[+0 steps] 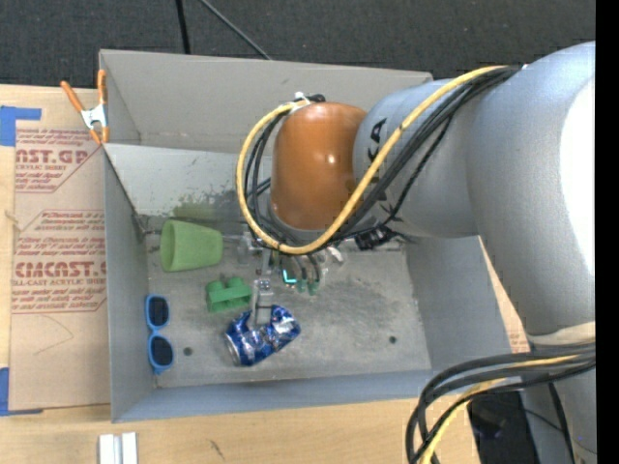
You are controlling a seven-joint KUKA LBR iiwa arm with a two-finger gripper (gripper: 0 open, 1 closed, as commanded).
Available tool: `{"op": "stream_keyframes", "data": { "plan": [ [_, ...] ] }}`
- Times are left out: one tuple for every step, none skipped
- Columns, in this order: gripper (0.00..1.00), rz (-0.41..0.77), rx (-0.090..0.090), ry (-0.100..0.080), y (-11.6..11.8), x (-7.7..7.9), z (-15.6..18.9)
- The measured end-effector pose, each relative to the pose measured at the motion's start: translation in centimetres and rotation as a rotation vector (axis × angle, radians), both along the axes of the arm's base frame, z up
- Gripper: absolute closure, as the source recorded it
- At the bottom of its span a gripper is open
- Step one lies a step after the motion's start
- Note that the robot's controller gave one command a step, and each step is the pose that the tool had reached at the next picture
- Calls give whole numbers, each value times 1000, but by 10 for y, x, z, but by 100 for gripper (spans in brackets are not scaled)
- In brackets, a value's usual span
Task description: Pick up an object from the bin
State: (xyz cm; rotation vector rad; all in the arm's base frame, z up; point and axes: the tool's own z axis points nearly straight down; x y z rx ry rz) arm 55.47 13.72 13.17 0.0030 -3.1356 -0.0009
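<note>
gripper (pixel 263 303) hangs low in the bin (pixel 372 307), under my orange wrist cover, a little toward the left wall from the floor's middle.

directly below its tip: a crushed blue can (pixel 263 337), lying on its side toward the bin's front edge. tip and can look touching or nearly so; i cannot tell which. i also cannot tell whether the gripper is wide or narrow, since the wrist hides too much of it. nothing visibly held.

neighbours:
- small green block (pixel 227 295), just beside the gripper on the left-wall side, near the can.
- green cup (pixel 191 245), tipped on its side, farther toward the back-left.
- blue sunglasses (pixel 158 333), along the left wall near the front-left corner, well apart from the can.

my reading: approach step, lined up over the can, grasp not yet made. the next move calls for settling round the can's crumpled body, closing firmly, then lifting straight up. risks: dented metal may slip, and the green block sits close enough to get nudged.
</note>
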Motion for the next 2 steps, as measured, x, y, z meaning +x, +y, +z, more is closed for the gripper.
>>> {"op": "stream_keyframes", "data": {
  "plan": [
    [100,-2,1,-7,-1,2,4],
    [0,-2,1,-7,-1,2,4]
  ]
}}
